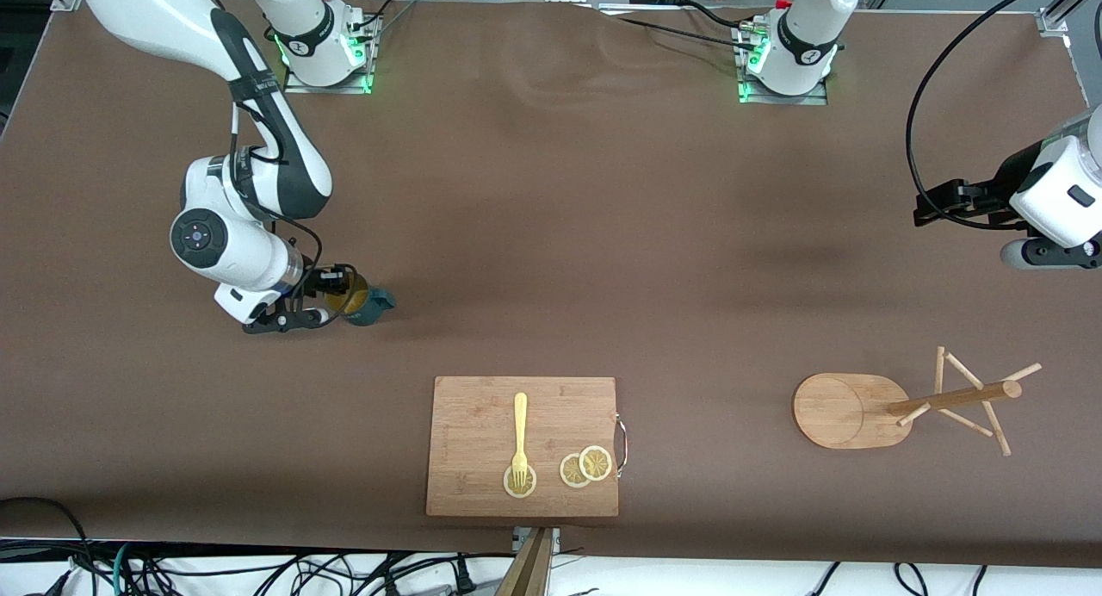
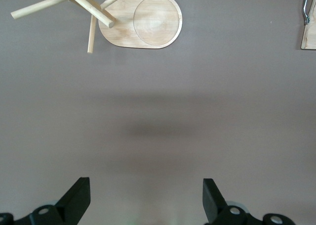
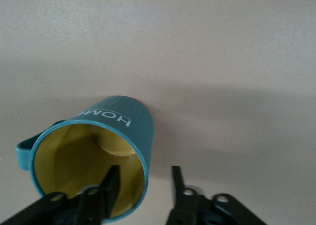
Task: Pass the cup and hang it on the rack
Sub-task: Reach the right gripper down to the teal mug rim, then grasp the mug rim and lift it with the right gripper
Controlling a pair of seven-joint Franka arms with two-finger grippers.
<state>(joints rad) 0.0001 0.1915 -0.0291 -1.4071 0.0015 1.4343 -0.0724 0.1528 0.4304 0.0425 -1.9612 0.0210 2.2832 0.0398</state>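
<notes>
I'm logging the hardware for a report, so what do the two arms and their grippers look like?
Both are glossy white Franka arms with black joint bands, and green lights glow at their bases. Black cables run along each arm. The right gripper and the left gripper each have two black fingers, tapered on the left one. The right arm's wrist carries a round dark cap with a small blue mark.
</notes>
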